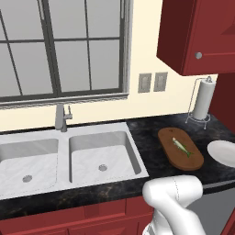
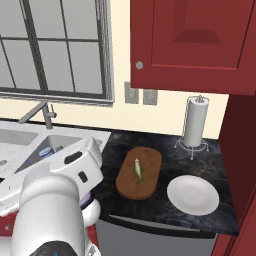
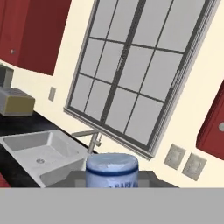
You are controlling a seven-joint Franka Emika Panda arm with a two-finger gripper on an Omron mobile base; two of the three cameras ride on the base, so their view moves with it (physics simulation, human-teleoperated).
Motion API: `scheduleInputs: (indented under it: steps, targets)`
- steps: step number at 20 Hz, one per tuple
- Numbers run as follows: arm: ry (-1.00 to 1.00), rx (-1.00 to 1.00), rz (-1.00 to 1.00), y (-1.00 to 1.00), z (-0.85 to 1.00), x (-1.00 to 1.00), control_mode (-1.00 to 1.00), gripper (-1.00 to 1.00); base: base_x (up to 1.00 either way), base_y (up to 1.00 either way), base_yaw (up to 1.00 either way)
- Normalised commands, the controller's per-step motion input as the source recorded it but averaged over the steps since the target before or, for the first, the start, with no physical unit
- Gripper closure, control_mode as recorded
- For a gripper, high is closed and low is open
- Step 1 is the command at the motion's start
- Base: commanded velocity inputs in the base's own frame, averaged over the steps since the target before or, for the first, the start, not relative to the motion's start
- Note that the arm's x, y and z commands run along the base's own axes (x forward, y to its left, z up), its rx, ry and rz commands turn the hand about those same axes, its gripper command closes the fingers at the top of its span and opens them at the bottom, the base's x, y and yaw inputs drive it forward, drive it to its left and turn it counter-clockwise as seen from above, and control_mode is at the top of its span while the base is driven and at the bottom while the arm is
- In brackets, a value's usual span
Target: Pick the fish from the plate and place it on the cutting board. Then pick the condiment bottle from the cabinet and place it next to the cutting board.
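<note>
One slender fish, oblong wooden board

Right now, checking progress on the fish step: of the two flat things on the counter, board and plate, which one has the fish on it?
The cutting board: the fish lies along its middle. The plate beside it is bare white.

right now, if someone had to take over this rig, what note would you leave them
Gripper: shut on the condiment bottle, pale blue cap up, seen in the hand view with the sink and window beyond.
Fish: lying on the cutting board, done.
Plate: bare, on the counter just right of the board.
Left: carry the bottle over and set it down next to the cutting board; the paper towel roll stands behind it.
</note>
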Motion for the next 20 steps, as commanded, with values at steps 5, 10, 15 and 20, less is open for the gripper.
scheduleInputs:
  steps: [5, 10, 15, 20]
  targets:
    - [-0.13, 0.07, 0.06, 0.05, -0.41, 0.1, -1.0, 1.0, 0.0, 0.0, 0.0]
    - [-0.08, 0.1, 0.05, 0.11, -0.43, 0.14, -1.0, 1.0, 0.0, 0.0, 0.0]
    - [-0.06, 0.13, 0.01, 0.11, -0.42, 0.08, -1.0, 1.0, 0.0, 0.0, 0.0]
    - [-0.12, 0.17, 0.0, 0.01, -0.24, 0.0, -1.0, 1.0, 0.0, 0.0, 0.0]
